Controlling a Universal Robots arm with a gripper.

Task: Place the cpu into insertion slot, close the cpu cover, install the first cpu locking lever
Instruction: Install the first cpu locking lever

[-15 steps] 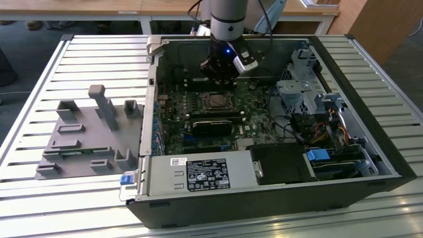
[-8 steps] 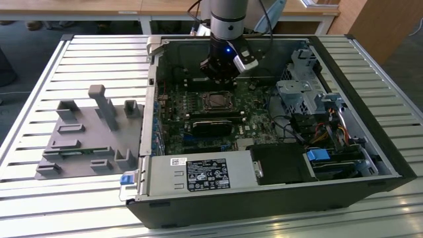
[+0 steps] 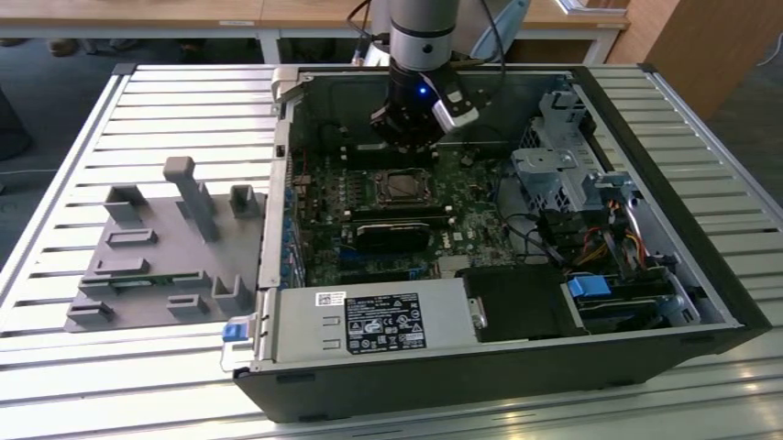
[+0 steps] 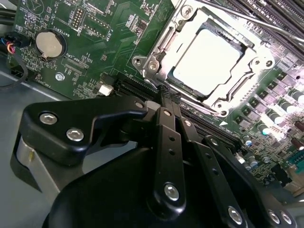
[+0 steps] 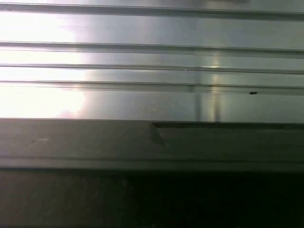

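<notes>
In the second wrist view the cpu (image 4: 209, 59) lies flat in the insertion slot (image 4: 176, 80), its pale metal top facing up. The cpu cover (image 4: 156, 61), a silvery frame, is down around it. A thin wire lever (image 4: 199, 108) runs along the socket edge nearest my gripper. My gripper (image 4: 164, 92) is shut, its black fingers (image 4: 166, 142) meeting at a tip just beside that edge. In the exterior view the gripper (image 3: 410, 147) hangs over the motherboard just behind the insertion slot (image 3: 398, 186). Whether the tips touch the lever I cannot tell.
The open computer case (image 3: 636, 302) holds a power supply (image 3: 367, 321), drive bays (image 3: 563, 174) and cables. A long black card (image 3: 394, 225) lies in front of the socket. A coin battery (image 4: 50, 43) sits on the board. A grey fixture (image 3: 159, 247) stands on the slatted table (image 5: 142, 57).
</notes>
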